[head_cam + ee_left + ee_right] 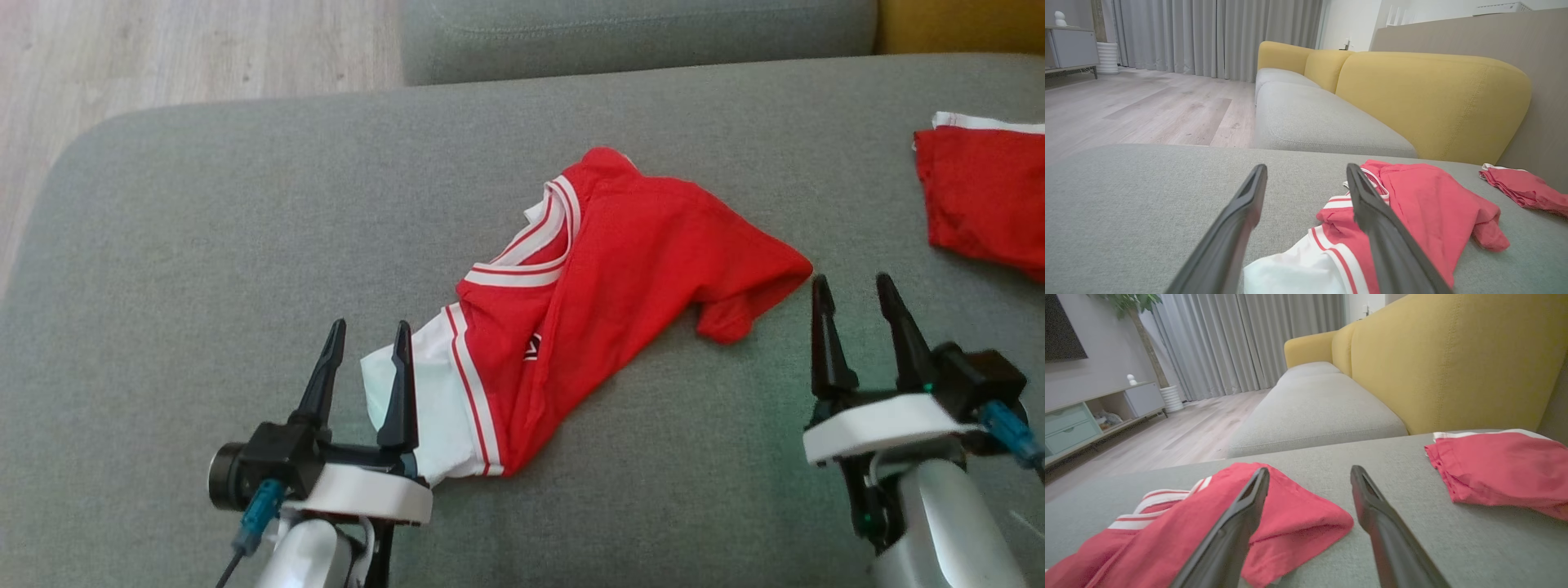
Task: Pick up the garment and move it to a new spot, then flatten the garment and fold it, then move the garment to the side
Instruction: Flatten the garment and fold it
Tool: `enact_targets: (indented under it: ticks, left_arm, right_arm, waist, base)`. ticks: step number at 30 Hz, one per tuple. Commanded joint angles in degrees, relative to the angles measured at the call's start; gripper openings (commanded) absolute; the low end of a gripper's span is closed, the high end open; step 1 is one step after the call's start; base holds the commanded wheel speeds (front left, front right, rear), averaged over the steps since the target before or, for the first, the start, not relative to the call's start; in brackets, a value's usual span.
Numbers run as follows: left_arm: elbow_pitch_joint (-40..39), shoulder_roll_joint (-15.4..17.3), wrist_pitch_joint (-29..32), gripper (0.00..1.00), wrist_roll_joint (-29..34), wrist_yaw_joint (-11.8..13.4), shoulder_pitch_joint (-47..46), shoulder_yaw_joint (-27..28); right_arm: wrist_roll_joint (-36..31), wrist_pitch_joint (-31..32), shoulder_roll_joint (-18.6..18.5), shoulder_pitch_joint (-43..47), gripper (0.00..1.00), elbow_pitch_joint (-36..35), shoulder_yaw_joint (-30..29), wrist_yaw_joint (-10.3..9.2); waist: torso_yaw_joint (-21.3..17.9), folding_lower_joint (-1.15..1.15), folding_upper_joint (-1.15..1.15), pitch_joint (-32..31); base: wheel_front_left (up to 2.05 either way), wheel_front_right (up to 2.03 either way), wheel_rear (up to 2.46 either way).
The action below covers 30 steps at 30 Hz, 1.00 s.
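Though crumpled, garment (620, 269) just beside left gripper (369, 327)

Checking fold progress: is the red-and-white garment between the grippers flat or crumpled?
Crumpled: the garment lies bunched on the grey cushion, red cloth folded over itself, collar skewed.

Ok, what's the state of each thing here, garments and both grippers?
red-and-white garment: crumpled, unfolded, lying on the grey cushion
second red garment: folded, lying to the right
left gripper: fingers open, empty, at the garment's white end
right gripper: fingers open, empty, beside the garment's red corner
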Motion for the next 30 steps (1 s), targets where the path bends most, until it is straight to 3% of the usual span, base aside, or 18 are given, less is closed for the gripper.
enact_targets:
  ticks: [1,8,13,18,22,28,29,30]
  left_arm:
    - [-1.9,0.1,-0.5,1.0,0.6,-0.3,-1.8,2.1]
    - [-1.9,0.1,-0.5,1.0,0.3,-0.6,-3.5,1.1]
    - [-1.4,0.1,-0.5,1.0,-0.3,-0.6,-4.8,-0.1]
    - [-1.3,0.1,-0.5,1.0,-1.4,-0.4,-6.2,-1.4]
    - [-1.1,0.1,-0.5,1.0,-2.2,-0.1,-6.7,-2.3]
    - [-0.8,0.1,-0.5,1.0,-2.3,0.1,-6.6,-2.2]
    - [-0.8,0.1,-0.5,1.0,-2.2,0.1,-6.6,-2.1]
    - [-0.7,0.1,-0.5,1.0,-2.2,0.1,-6.6,-1.9]
  right_arm:
    - [-0.3,-0.9,0.5,-2.8,1.0,-2.9,1.4,-0.11]
    - [-2.6,2.5,0.5,-7.4,1.0,-3.6,2.1,-0.11]
    - [-7.6,10.0,0.5,-15.2,1.0,-0.4,4.4,-0.11]
    - [-8.4,17.3,-1.9,-23.1,1.0,8.6,5.3,-0.11]
    - [-8.7,19.5,-4.2,-27.7,1.0,15.9,3.8,-0.11]
    - [-6.4,20.8,-4.5,-30.7,1.0,24.6,5.3,-0.11]
    - [-5.5,20.7,-4.4,-30.9,0.42,25.5,5.9,-0.11]
    - [-4.9,20.4,-4.5,-31.2,0.0,26.2,6.4,-0.11]
  waist:
    - [0.0,0.0,0.0,0.5]
    - [1.8,0.0,0.0,3.0]
    - [4.8,0.0,0.0,5.7]
    - [8.3,0.0,0.0,7.8]
    - [10.5,0.0,0.0,8.5]
    - [11.6,0.0,0.0,8.5]
    - [11.5,0.0,0.0,8.5]
    - [11.4,0.0,0.0,8.4]
  base:
    - [0.0,0.0,0.0]
    - [0.0,0.0,0.0]
    - [0.0,0.0,0.0]
    - [0.0,0.0,0.0]
    - [0.0,0.0,0.0]
    - [0.0,0.0,0.0]
    - [0.0,0.0,0.0]
    - [0.0,0.0,0.0]
